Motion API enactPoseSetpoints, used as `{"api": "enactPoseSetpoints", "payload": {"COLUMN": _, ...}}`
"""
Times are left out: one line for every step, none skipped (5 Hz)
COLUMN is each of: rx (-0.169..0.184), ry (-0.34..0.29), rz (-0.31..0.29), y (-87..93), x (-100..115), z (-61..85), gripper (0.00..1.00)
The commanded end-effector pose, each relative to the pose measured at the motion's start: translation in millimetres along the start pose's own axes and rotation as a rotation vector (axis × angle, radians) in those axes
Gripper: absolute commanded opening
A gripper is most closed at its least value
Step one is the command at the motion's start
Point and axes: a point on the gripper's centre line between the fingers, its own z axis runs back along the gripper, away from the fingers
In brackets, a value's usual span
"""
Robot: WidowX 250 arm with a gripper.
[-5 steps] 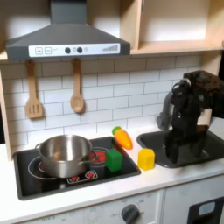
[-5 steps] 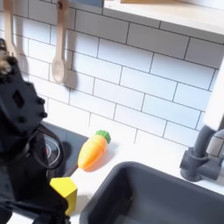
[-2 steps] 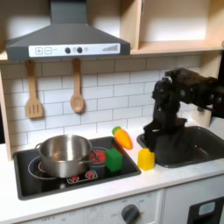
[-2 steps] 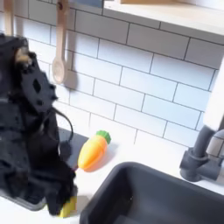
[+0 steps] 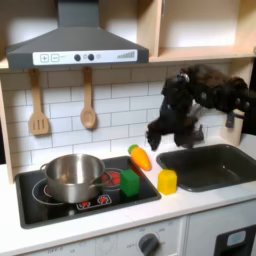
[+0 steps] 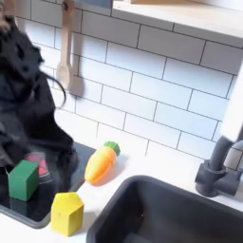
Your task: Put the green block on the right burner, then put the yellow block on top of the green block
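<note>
Below my claw (image 5: pixel 160 133), which hangs in the air in the first exterior view, blurred and dark, so I cannot tell whether its fingers are parted or closed; nothing is seen in it.

Item: yellow block (image 5: pixel 167 181) (image 6: pixel 66 213). Lower than my claw and just to its right in the first exterior view, on the white counter (image 5: pixel 120 214) between cooktop and sink.

Item: green block (image 5: pixel 130 183) (image 6: pixel 23 179). Below my claw and to its left in the first exterior view, on the black cooktop (image 5: pixel 60 207), beside the pot. Well apart from the yellow block in both exterior views.

Item: carrot (image 5: pixel 140 156) (image 6: pixel 102 162), orange with green top. Lower left of my claw in the first exterior view, lying at the cooktop's back corner.

Item: metal pot (image 5: pixel 72 176). Farther left of my claw in the first exterior view, on the cooktop.

Item: sink (image 5: pixel 210 165) (image 6: pixel 171 214), dark. Lower right of my claw in the first exterior view.

Item: two wooden utensils (image 5: pixel 88 105). Hung on the tiled wall, left of my claw in the first exterior view.
</note>
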Motion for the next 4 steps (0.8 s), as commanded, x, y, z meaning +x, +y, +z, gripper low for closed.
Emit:
{"api": "enactPoseSetpoints", "payload": {"rx": 0.052, "ry": -0.178, "rz": 0.002, "y": 24.5, "x": 42.1, "z": 18.5, "gripper": 0.00}}
{"api": "enactPoseSetpoints", "payload": {"rx": 0.051, "ry": -0.218, "rz": 0.004, "y": 30.0, "x": 55.2, "z": 15.6, "gripper": 0.00}}
{"api": "enactPoseSetpoints", "payload": {"rx": 0.048, "ry": -0.287, "rz": 0.030, "y": 35.4, "x": 71.9, "z": 13.3, "gripper": 0.00}}
{"api": "enactPoseSetpoints", "payload": {"rx": 0.057, "ry": -0.369, "rz": 0.069, "y": 42.5, "x": 91.7, "z": 16.5, "gripper": 0.00}}
